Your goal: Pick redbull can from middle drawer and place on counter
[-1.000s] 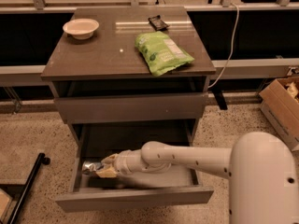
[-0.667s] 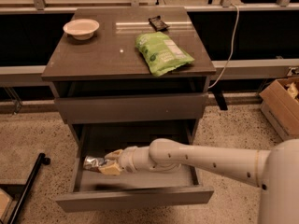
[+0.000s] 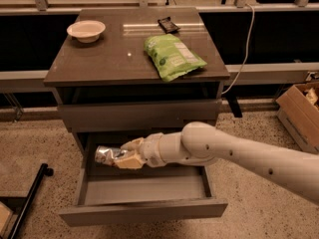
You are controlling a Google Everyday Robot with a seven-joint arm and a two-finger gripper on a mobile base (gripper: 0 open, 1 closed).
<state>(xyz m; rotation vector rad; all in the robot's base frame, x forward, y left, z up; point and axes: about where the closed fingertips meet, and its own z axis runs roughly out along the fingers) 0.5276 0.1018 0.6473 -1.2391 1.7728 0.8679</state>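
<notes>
- can (image 3: 103,155) lies on its side, long axis left-right, free end pointing left
- can's right end is hidden inside the gripper (image 3: 122,157); which end is the top cannot be told
- can is above the left rear part of the open drawer (image 3: 144,210), over the grey floor; it is lifted clear of the floor
- gripper is clamped on the can's right part, tan fingers (image 3: 130,144) above and below it, so the can sticks out to the gripper's left
- arm (image 3: 239,153) reaches in from the right, cut off at the frame edge
- counter (image 3: 109,63) above holds a bowl (image 3: 86,30), a green bag (image 3: 172,55) and a small dark item (image 3: 168,24)
</notes>
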